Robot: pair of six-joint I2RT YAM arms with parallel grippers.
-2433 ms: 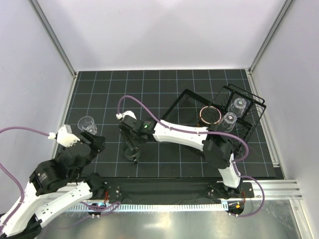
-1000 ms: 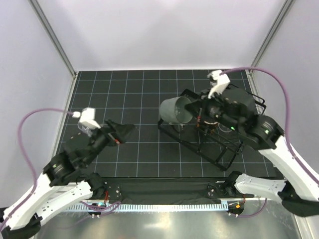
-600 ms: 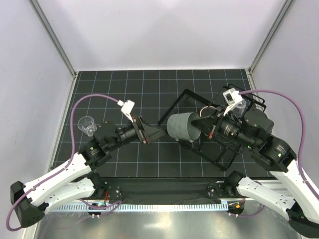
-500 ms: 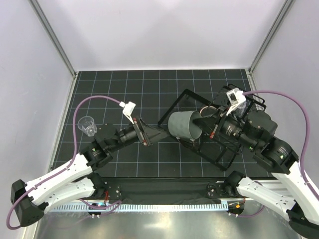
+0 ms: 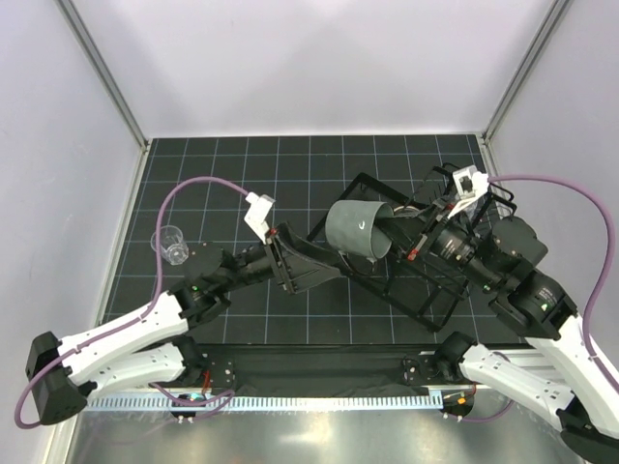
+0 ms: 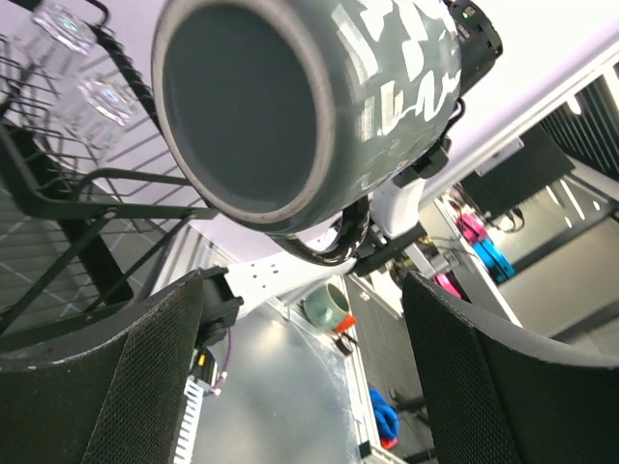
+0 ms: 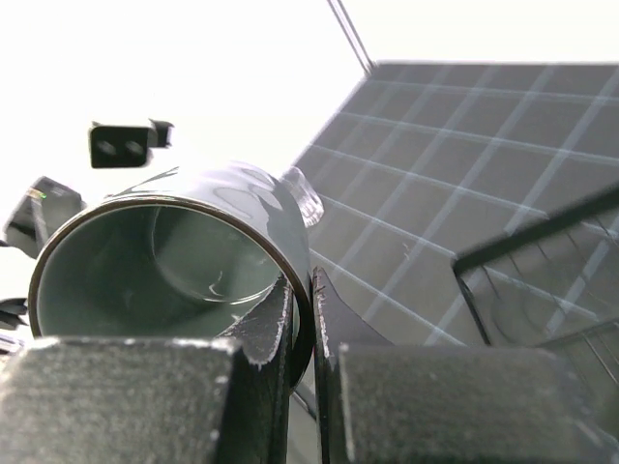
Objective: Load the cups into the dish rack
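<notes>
Right gripper pinching mug rim; mug axis horizontal, base facing left gripper, jaws spread, close ahead, not touching.

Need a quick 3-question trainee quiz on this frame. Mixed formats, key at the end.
1. True or false: the right gripper pinches the grey mug by its rim wall.
2. Fill in: the left gripper faces the mug's base with its jaws ____.
3. Where is the lone clear tumbler at the left? A) inside the mug B) standing on the table mat C) between the left gripper's jaws

Key: 1 true; 2 open; 3 B
</notes>
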